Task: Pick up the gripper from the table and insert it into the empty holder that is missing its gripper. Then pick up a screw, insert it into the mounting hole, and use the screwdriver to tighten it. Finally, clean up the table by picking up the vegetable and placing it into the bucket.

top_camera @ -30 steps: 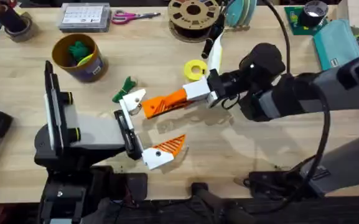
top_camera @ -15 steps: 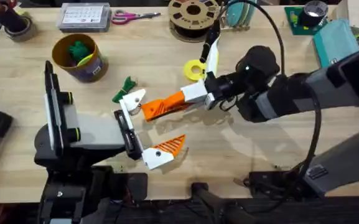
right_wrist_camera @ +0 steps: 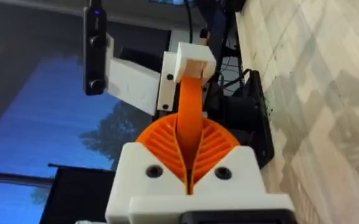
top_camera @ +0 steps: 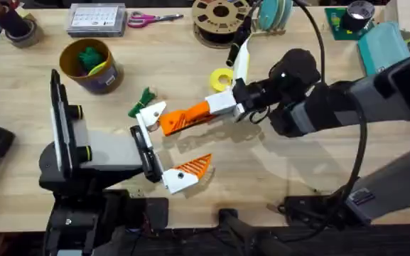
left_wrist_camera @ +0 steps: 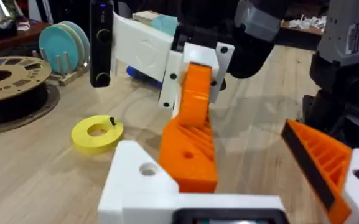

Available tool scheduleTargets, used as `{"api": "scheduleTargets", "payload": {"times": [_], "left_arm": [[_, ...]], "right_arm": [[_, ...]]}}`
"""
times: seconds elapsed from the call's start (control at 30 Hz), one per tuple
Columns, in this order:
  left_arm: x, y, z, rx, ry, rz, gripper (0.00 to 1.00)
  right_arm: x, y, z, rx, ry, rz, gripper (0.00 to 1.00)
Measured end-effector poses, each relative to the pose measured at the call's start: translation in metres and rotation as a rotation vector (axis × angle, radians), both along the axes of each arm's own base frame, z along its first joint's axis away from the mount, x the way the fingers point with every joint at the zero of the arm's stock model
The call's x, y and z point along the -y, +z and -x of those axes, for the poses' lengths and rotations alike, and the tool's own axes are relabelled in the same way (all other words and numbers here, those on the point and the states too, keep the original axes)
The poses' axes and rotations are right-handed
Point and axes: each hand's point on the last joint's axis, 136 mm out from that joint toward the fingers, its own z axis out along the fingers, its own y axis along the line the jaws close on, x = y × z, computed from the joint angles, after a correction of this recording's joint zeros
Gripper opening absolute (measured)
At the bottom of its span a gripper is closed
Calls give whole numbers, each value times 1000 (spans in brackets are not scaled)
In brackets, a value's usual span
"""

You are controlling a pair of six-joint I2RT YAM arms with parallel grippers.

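While the insertion step was in hand, the bucket (top_camera: 104, 80) stood at the far left of your working area with a green bundle inside it, well apart from the action. Just to its right, the vegetable (top_camera: 144, 97) lay on the table (top_camera: 318, 178), close beside the holder (top_camera: 152, 112) and not yet collected.

Your left gripper (top_camera: 178, 139) was spread wide and grasping nothing. One finger was the plain white holder, the other a white block carrying its orange tip (top_camera: 194, 166).

Next along, the gripper (top_camera: 170, 123) sat with its nose against the holder. The left wrist view showed it lying alongside the white block, but I could not tell whether it was fully seated.

Your right gripper (top_camera: 203, 112) was clenched on the back end of that orange piece, its two ribbed pads (right_wrist_camera: 213, 146) pressed together around it.

Further right, a yellow ring (top_camera: 222, 78) lay on the table with a small dark piece on it, possibly a screw; it was too small to say.

I judge you were finishing the first step, with the screw, the tightening and the clean-up all ahead. The next move called for a straight push along the holder's axis until the piece bottomed out, keeping the left arm steady. You should let go only once the mounting holes line up, since a tilted release could let the piece drop out.
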Motion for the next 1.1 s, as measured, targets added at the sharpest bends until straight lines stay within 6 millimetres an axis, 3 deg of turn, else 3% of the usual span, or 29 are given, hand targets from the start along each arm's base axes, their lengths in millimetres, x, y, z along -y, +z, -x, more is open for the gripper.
{"api": "scheduleTargets", "payload": {"times": [0.73,1.1], "left_arm": [[0,0,0,4,0,-2,986],[-1,0,-1,0,7,0,986]], "right_arm": [[-4,0,1,-9,0,4,9],[-10,-3,-10,-7,3,3,9]]}}
